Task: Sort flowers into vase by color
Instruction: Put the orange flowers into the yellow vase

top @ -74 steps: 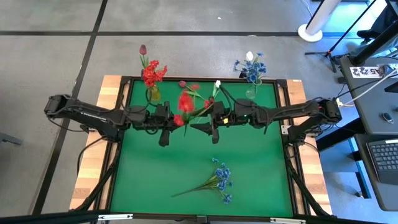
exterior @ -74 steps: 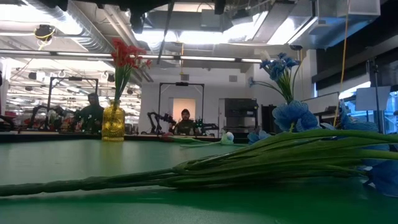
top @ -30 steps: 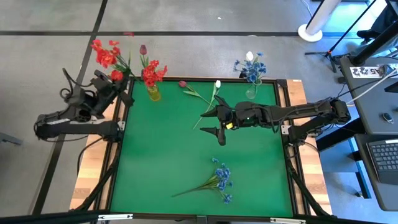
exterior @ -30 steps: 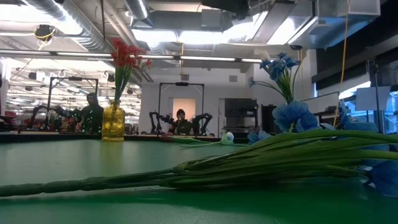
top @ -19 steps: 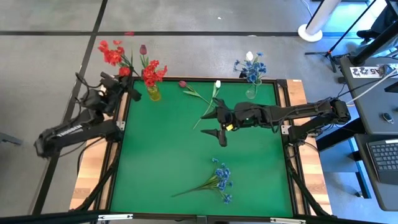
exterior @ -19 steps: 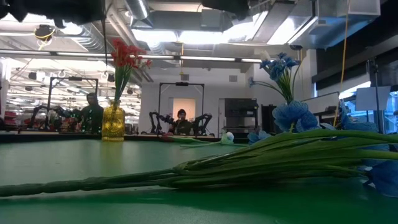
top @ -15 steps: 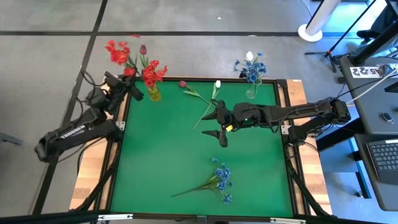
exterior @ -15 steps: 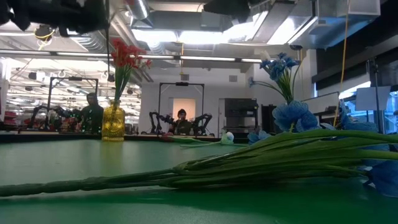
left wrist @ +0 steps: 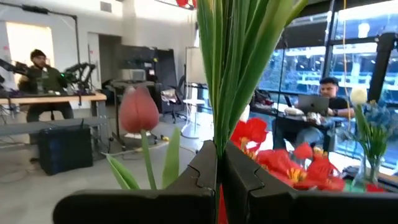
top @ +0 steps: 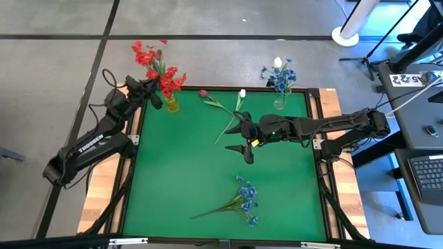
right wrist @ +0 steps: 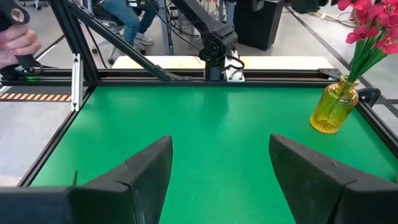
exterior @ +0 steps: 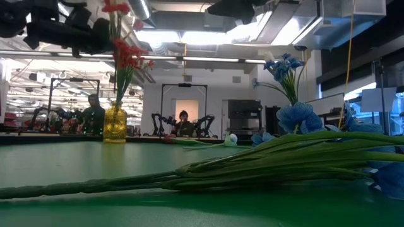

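Note:
My left gripper point(left wrist: 219, 155) is shut on a red-blossomed flower point(top: 144, 54) and stands above the table's far left corner, just left of the yellow vase point(top: 170, 104). That vase holds red flowers point(top: 169, 81) and a tulip bud point(left wrist: 138, 109). My right gripper point(top: 242, 140) hangs open over the middle of the table with nothing between its fingers. A red-pink tulip point(top: 203, 93) and a white tulip point(top: 242, 93) lie flat on the green mat at the far side. A blue flower bunch point(top: 243, 200) lies near the front edge. My left gripper pinches the flower's green stems point(left wrist: 219, 134) between its two fingers. The fingers lie about level, coming from the table's left side, across the stems. The flower stands upright in the hold, lifted clear, with its red blossoms point(exterior: 117, 9) above the gripper.
A clear vase point(top: 279, 104) with blue and white flowers point(top: 280, 75) stands at the far right corner. A black frame rail point(top: 136, 138) borders the green mat. People sit at desks in the room beyond the table.
My left gripper has swung from over the middle of the table toward the yellow vase, carrying the red flower upright. The flower's blossoms now stand close beside the vase's red flowers.

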Available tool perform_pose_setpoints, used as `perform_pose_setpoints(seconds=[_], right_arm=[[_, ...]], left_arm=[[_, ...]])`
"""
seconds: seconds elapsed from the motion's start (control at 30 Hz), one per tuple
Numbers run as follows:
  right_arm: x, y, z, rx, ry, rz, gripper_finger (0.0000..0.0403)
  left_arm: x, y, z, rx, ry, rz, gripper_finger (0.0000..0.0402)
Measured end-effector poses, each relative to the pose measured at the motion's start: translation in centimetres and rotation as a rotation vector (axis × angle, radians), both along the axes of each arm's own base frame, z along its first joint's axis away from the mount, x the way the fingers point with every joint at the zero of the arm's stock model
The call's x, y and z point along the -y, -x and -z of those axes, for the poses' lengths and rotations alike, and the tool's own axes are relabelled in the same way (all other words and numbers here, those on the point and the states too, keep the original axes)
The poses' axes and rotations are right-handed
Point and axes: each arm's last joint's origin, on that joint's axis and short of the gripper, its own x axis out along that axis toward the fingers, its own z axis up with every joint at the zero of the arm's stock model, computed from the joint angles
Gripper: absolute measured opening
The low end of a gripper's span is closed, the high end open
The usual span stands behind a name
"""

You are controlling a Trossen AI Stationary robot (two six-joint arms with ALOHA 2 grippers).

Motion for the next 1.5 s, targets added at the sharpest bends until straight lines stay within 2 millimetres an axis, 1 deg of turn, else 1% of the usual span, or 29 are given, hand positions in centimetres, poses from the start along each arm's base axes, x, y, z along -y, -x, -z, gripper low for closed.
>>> perform_pose_setpoints(seconds=[0.23, 0.4, 0.7, 0.8, 0.87, 1.03, 1.1, 1.17, 1.33, 1.5], right_arm=[[-0.1, -0.9, 1.3, -0.046, 0.003, 0.000, 0.0264], [-0.1, -1.6, 2.5, -0.081, 0.002, -0.008, 0.0264], [-0.2, -1.9, 2.9, -0.092, 0.000, -0.008, 0.0264], [-0.2, -1.9, 2.9, -0.094, -0.008, -0.004, 0.0264], [-0.2, -1.9, 2.9, -0.094, -0.014, -0.002, 0.0264], [-0.2, -1.8, 2.9, -0.097, -0.019, 0.000, 0.0264], [-0.2, -1.8, 2.9, -0.098, -0.019, 0.000, 0.0264], [-0.2, -1.8, 2.9, -0.097, -0.019, 0.000, 0.0264], [-0.2, -1.9, 2.9, -0.092, -0.019, 0.000, 0.0264], [-0.2, -2.0, 2.6, -0.066, -0.021, 0.000, 0.0264]], left_arm=[[-1.2, -0.6, 1.2, -0.050, 0.069, 0.010, 0.0000], [-1.5, -0.9, 1.4, -0.056, 0.072, 0.012, 0.0000], [-1.5, -0.9, 1.6, -0.081, 0.091, 0.012, 0.0000], [-1.5, -0.9, 2.4, -0.127, 0.124, 0.010, 0.0000], [-1.4, -0.8, 3.2, -0.122, 0.118, 0.010, 0.0000], [-0.5, 0.2, 6.0, -0.013, 0.085, -0.010, 0.0000], [-0.3, 0.6, 7.1, 0.006, 0.089, -0.012, 0.0000], [-0.1, 0.8, 7.8, 0.007, 0.103, -0.004, 0.0000], [-0.1, 0.8, 8.1, 0.008, 0.118, -0.005, 0.0004], [-0.2, 0.7, 7.7, 0.012, 0.122, -0.004, 0.0044]])
